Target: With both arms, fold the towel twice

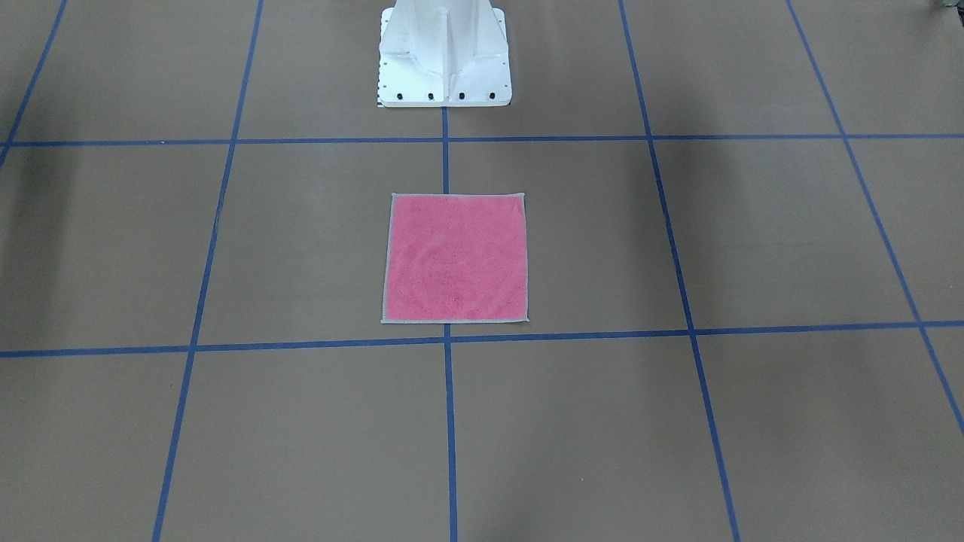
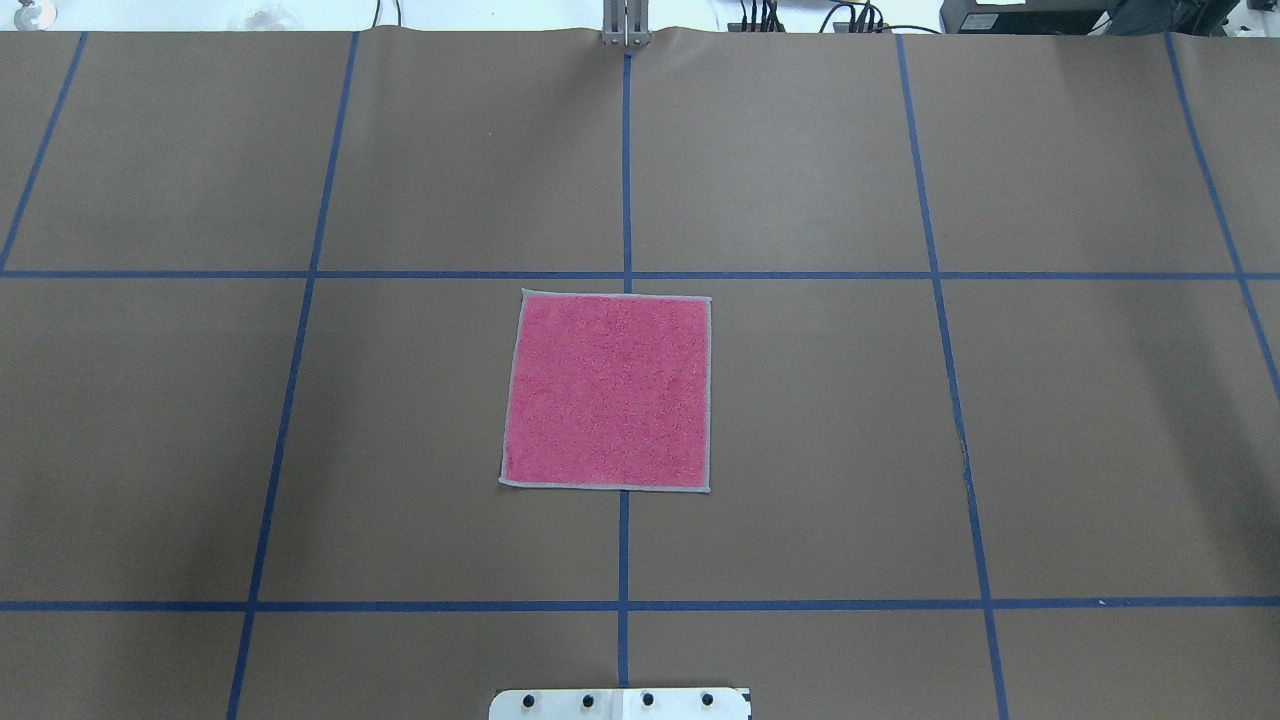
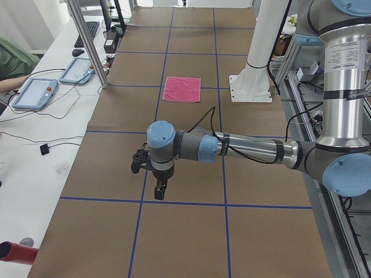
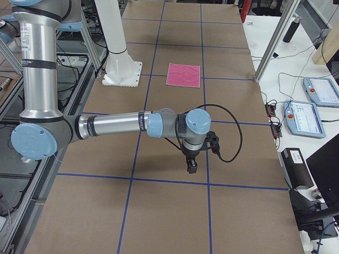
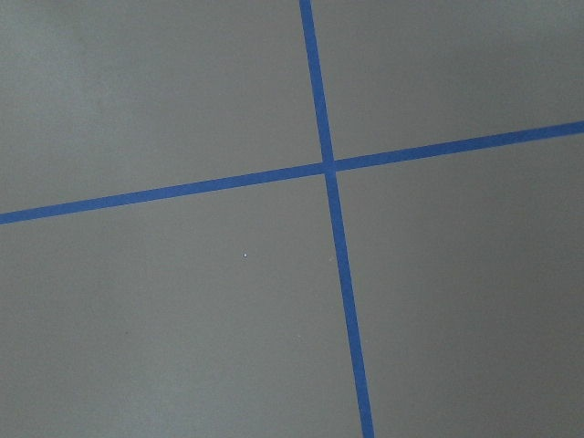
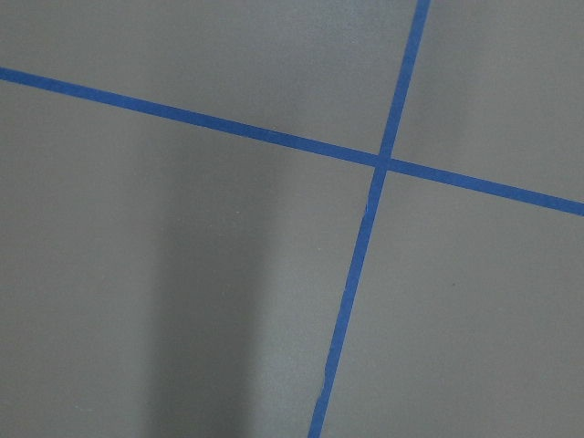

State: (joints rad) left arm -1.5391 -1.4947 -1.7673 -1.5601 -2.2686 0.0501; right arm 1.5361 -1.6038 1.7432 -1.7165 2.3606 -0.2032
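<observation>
We cannot tell whether the left pincer [image 3: 159,190] or the right pincer [image 4: 190,165] stands open, as each shows only small and side-on. The white pedestal [image 1: 444,53] is cut off at the front view's top edge, and the towel [image 2: 608,392] lies clear of it.

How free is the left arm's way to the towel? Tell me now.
Probably free: the left arm hangs over the table, apart from the towel, and nothing stands between them.

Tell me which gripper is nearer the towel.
Neither clearly: the left gripper hangs far out left of the towel, the right gripper about as far out on its right.
</observation>
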